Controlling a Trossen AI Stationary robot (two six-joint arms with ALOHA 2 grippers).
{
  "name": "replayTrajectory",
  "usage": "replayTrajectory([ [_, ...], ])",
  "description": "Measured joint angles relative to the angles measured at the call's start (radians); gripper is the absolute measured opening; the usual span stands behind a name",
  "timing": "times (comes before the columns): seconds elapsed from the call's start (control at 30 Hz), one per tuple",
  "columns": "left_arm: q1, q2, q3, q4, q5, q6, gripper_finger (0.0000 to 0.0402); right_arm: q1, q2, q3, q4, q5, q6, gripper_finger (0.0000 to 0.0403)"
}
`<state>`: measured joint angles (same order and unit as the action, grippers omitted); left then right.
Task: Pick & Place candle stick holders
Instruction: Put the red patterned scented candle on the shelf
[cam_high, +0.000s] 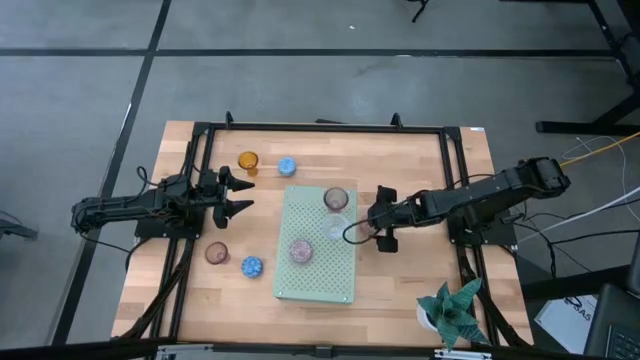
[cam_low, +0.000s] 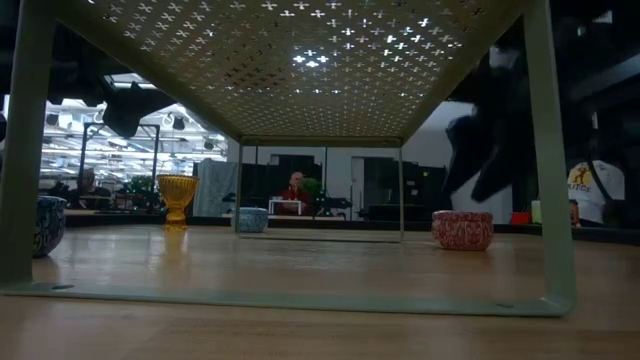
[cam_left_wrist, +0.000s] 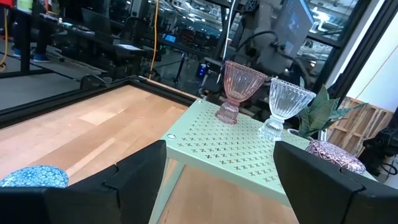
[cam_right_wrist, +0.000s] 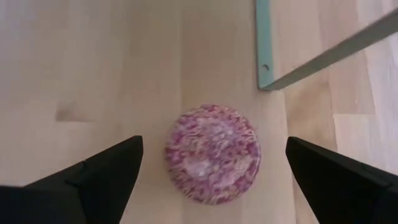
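Note:
The pale green board (cam_high: 316, 275) stands on legs mid-table. A pink cup (cam_high: 336, 198), a clear cup (cam_high: 336, 229) and a mauve patterned cup (cam_high: 301, 250) stand on it; they also show in the left wrist view (cam_left_wrist: 241, 90), (cam_left_wrist: 283, 106), (cam_left_wrist: 336, 155). An amber cup (cam_high: 248, 160), two blue cups (cam_high: 287, 166) (cam_high: 251, 266) and a brownish cup (cam_high: 216, 252) stand on the table. My right gripper (cam_high: 385, 220) is open, pointing down above a pink patterned cup (cam_right_wrist: 211, 152) on the table; its fingers stand on either side without touching. My left gripper (cam_high: 238, 194) is open and empty, left of the board.
A green plant in a white pot (cam_high: 455, 312) stands at the near right corner. A black frame (cam_high: 330, 128) runs around the table. The board's corner leg (cam_right_wrist: 264, 68) is close to the pink patterned cup. Bare wood lies near the front edge (cam_high: 390, 315).

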<state>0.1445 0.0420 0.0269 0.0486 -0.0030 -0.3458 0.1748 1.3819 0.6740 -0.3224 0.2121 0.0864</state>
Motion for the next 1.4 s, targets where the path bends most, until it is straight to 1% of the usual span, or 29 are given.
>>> replayTrajectory([
  [0.13,0.000,0.000,0.000,0.000,0.000,0.000,0.0294,-0.029,0.000,-0.072,0.113,-0.009,-0.037,0.0399],
  [0.27,0.000,0.000,0.000,0.000,0.000,0.000,0.0294,-0.058,0.004,-0.124,0.205,-0.062,-0.042,0.0399],
  [0.53,0.000,0.000,0.000,0.000,0.000,0.000,0.0294,-0.062,0.006,-0.171,0.247,-0.081,-0.043,0.0399],
  [0.73,0.000,0.000,0.000,0.000,0.000,0.000,0.0294,-0.062,0.040,-0.193,0.307,-0.085,-0.046,0.0396],
  [0.87,0.000,0.000,0.000,0.000,0.000,0.000,0.0294,-0.062,0.058,-0.193,0.343,-0.085,-0.056,0.0369],
  [1.07,0.000,0.000,0.000,0.000,0.000,0.000,0.0294,-0.057,0.063,-0.193,0.360,-0.084,-0.065,0.0293],
  [1.17,0.000,0.000,0.000,0.000,0.000,0.000,0.0294,-0.043,0.063,-0.192,0.360,-0.081,-0.063,0.0291],
  [1.4,0.000,0.000,0.000,0.000,0.000,0.000,0.0294,0.003,0.034,-0.193,0.327,-0.082,0.035,0.0291],
])
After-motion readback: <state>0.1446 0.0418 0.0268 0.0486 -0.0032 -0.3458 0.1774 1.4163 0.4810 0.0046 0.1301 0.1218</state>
